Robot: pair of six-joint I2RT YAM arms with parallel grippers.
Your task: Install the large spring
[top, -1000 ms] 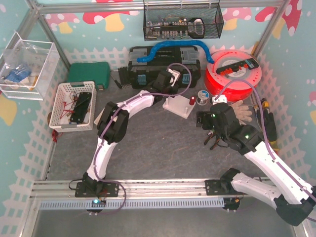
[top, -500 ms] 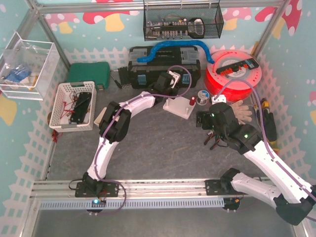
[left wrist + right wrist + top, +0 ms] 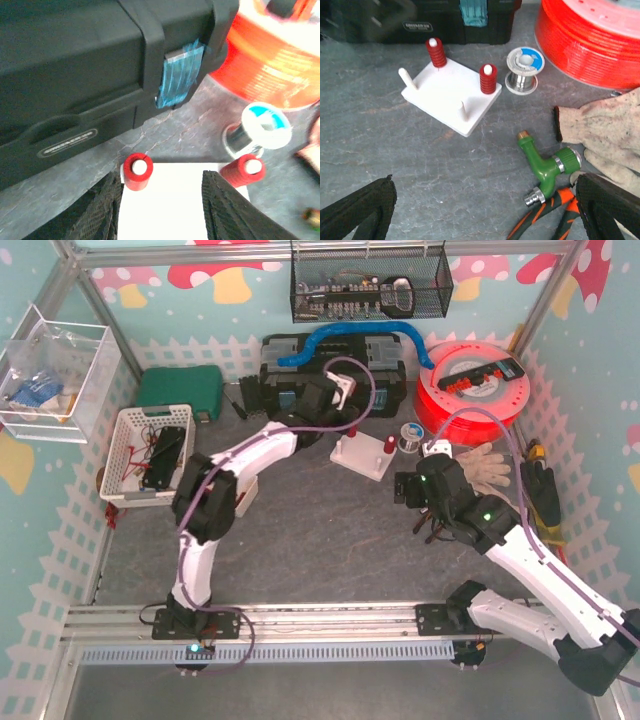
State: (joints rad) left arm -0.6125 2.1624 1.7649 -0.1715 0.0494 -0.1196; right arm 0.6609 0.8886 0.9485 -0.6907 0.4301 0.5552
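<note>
Between the spread fingers of the left claw (image 3: 161,191), which is gripping nothing, the white peg board (image 3: 170,212) is lying flat on the worktop (image 3: 190,127). Just ahead of the fingertips, two red springs (image 3: 137,171) are standing upright on pegs along the board's far edge, one beyond each finger. They are looking alike, so I cannot tell which is the large one. Farther ahead, the black toolbox (image 3: 75,75) is filling the view. Ahead and to the right a solder spool (image 3: 260,129) is standing near the second spring, with the orange reel (image 3: 280,55) rising behind it.

Over on the other side, the right claw (image 3: 485,200) is hanging above the worktop with its fingers wide apart and nothing between them. Ahead of it and slightly left, the same board is showing both springs on its far pegs, while two bare white pegs (image 3: 406,79) are sticking up on the nearer side. Just ahead and to the right a green hose nozzle (image 3: 545,167) is lying, and beyond that a work glove (image 3: 610,125) is resting below the reel.
</note>
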